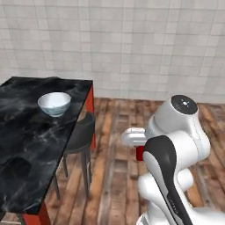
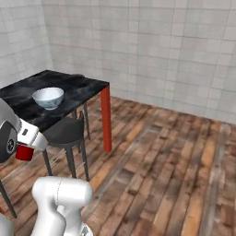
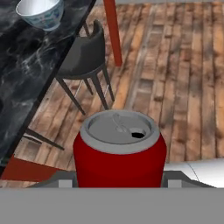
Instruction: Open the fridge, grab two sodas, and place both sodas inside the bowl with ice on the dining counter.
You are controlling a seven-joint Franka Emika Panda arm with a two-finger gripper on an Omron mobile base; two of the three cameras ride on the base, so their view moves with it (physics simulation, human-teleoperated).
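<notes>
Wood floor below, counter (image 1: 26, 145) off to one side. Jaws clamp the can (image 3: 119, 151). Best: carry it upright, lift over the bowl (image 1: 54, 103), lower gently.

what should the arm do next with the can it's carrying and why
Probably carry the red can up and across toward the bowl on the dining counter. The gripper is closed on the can, which sits low over the wooden floor, beside the counter and apart from the bowl, so it likely needs lifting above the counter edge and the dark stool first.
</notes>
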